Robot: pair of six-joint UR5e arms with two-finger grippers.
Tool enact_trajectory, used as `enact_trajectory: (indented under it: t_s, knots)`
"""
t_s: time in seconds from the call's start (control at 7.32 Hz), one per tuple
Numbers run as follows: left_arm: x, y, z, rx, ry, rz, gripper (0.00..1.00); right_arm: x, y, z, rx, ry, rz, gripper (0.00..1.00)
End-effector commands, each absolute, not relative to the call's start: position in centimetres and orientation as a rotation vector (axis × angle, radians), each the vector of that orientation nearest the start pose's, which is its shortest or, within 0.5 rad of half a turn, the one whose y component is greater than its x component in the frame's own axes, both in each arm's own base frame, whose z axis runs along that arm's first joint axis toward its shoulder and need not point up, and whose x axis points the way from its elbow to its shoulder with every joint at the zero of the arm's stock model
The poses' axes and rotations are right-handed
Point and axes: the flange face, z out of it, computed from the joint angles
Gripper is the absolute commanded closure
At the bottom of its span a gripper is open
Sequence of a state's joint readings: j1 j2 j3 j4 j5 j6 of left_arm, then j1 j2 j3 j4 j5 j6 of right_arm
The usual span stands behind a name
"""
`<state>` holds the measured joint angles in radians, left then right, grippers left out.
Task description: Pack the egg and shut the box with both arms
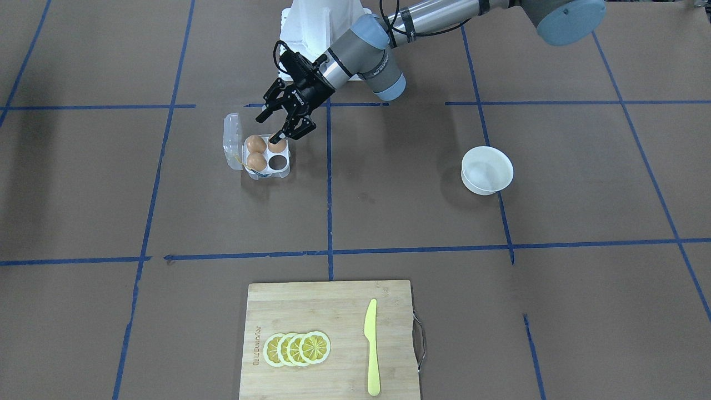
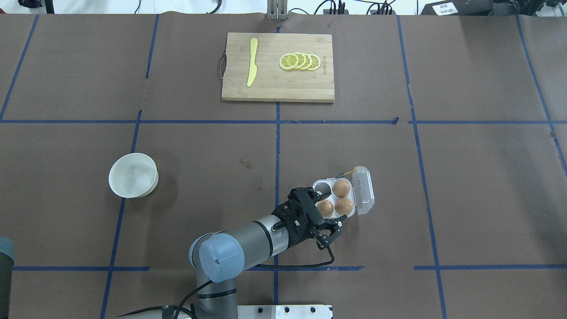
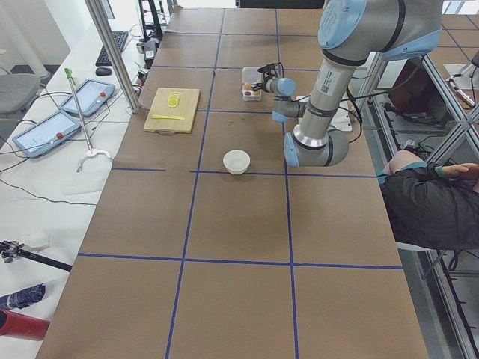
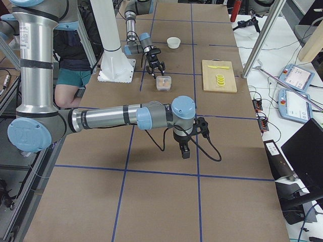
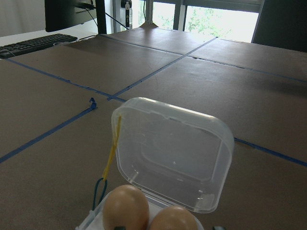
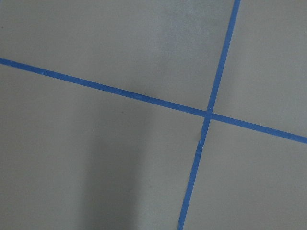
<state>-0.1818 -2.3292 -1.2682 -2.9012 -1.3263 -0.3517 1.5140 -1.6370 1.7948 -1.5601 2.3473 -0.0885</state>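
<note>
Left arm [image 1: 347, 55]: silver-grey tubes, darker grey joints, pale blue round caps, black bands.
Left gripper [image 1: 272, 129]: black, two jointed fingers, small white lettering.
Cable [image 2: 310, 266]: thin, black.
Right arm [image 4: 101, 118]: matching silver tube, grey elbow, blue caps.
Right gripper [image 4: 185, 153]: black, compact.
Pedestal [image 1: 319, 22]: white, tapered.

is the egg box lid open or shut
Open: the lid stands folded back off the box, showing three eggs and one empty cup.
</note>
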Motion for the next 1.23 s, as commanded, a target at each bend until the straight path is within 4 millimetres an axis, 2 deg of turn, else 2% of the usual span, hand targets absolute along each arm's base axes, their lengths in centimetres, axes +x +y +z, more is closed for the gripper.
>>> enact_trajectory:
  t_s: [0.0,0.14,0.27,0.41,0.55,0.68,0.82,0.96,1.09]
  knots:
    - [65.7,-30.1,15.9,1.295,1.324,0.547,0.24,3.7,-47.2,57.9,0.171,-0.774,-0.203,0.00]
    - [64.6,-31.6,15.9,1.277,1.332,0.559,0.14,3.7,-47.1,58.0,0.169,-0.775,-0.201,0.00]
    - [63.3,-32.7,14.7,1.242,1.323,0.588,0.03,3.7,-47.1,58.0,0.170,-0.775,-0.202,0.00]
    - [61.1,-33.8,14.0,1.147,1.315,0.598,0.01,3.7,-47.1,58.0,0.170,-0.775,-0.202,0.00]
    - [57.7,-34.3,13.4,1.023,1.319,0.578,0.00,3.7,-47.1,58.0,0.170,-0.775,-0.202,0.00]
    - [54.3,-34.5,13.5,0.830,1.387,0.484,0.00,3.7,-47.1,58.0,0.170,-0.775,-0.202,0.00]
    - [53.1,-34.7,14.7,0.693,1.430,0.350,0.00,3.7,-47.0,58.0,0.169,-0.775,-0.202,0.00]
    - [51.9,-36.6,17.6,0.649,1.338,0.314,0.00,3.7,-47.1,58.0,0.170,-0.775,-0.202,0.00]
    - [48.7,-38.5,17.0,0.589,1.233,0.289,0.00,3.7,-47.1,58.0,0.170,-0.775,-0.202,0.00]
